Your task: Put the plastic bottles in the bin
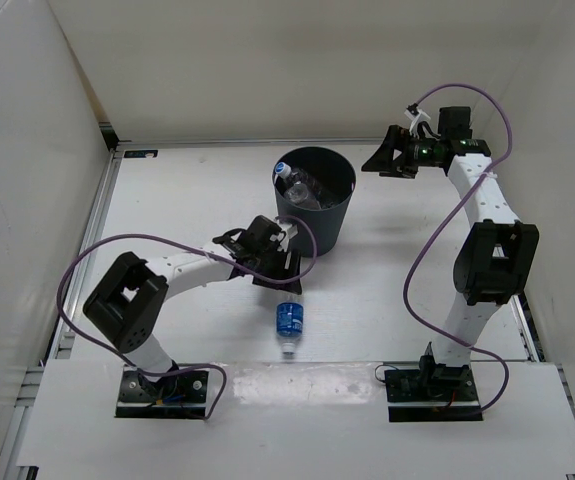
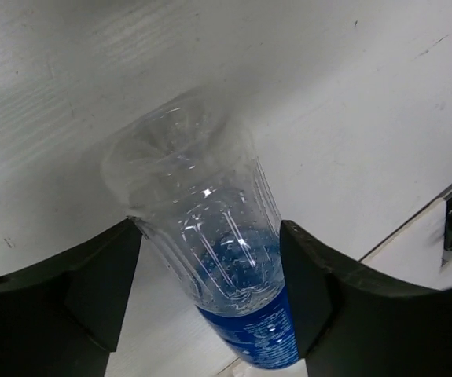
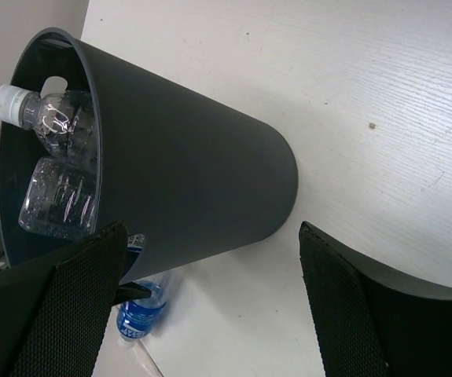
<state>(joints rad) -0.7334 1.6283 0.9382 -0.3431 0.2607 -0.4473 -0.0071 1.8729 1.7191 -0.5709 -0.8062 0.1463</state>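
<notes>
The dark grey bin (image 1: 317,228) stands upright at mid-table. It also shows in the right wrist view (image 3: 186,165). Inside it lie a clear bottle with a white cap (image 3: 49,114) and another clear bottle (image 3: 56,196). No orange bottle shows. My left gripper (image 1: 285,283) is just in front of the bin, closing on the clear bottle with the blue label (image 1: 288,320). In the left wrist view both fingers (image 2: 108,275) are around the clear body of this bottle (image 2: 218,236), base towards the camera and cap end pointing down. My right gripper (image 1: 375,165) is open and empty, to the right of the bin's rim.
White walls close in the table on the left, back and right. A raised white strip (image 1: 307,385) with both arm bases runs along the near edge. A purple cable (image 1: 437,240) loops beside the right arm.
</notes>
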